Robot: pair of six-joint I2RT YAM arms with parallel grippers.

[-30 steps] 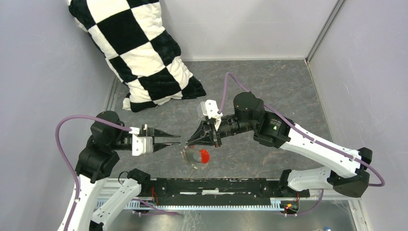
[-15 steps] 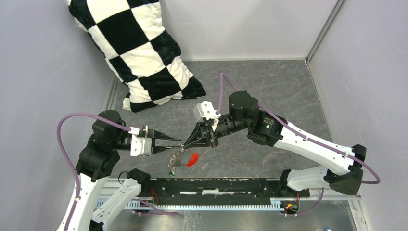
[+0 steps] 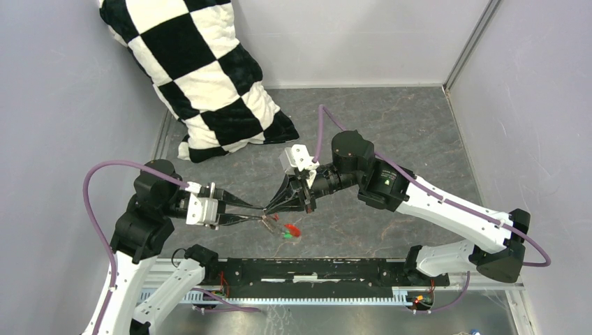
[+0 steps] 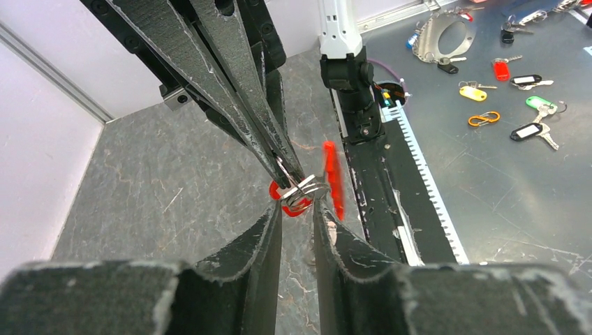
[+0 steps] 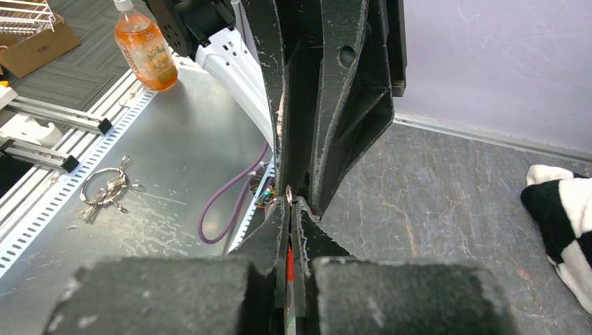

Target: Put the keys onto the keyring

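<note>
From above, I am holding my left jaws and right jaws tip to tip over the grey tabletop (image 3: pixel 391 132), toward its near edge. The keyring (image 3: pixel 268 220) is hanging just under that meeting point, lifted off the surface as far as I can judge, with its long red tag (image 3: pixel 294 229) and small green tag (image 3: pixel 285 236) dangling below. I am reading this as the threading step: the ring is being held up so a key can be worked onto its coil. In my left wrist view, my left fingers (image 4: pixel 262 244) are standing a narrow slot apart, and the silver loop and the red-headed key (image 4: pixel 277 191) are sitting right at the tips of that slot. Whether I am pinching them or only flanking them, I cannot tell. The right fingertips (image 4: pixel 283 157) are pointing in from above, pressed together on the ring wire, and the red tag is showing blurred beside them. I am not making out the plain silver one of the keys. In my right wrist view, my right jaws are showing only a hairline slit, clamped on the keyring, with a glint of metal at the tips. The next move is calling for the right side to stay rigid while the left eases the key's hole along the coil, since a small slip could drop everything
</note>
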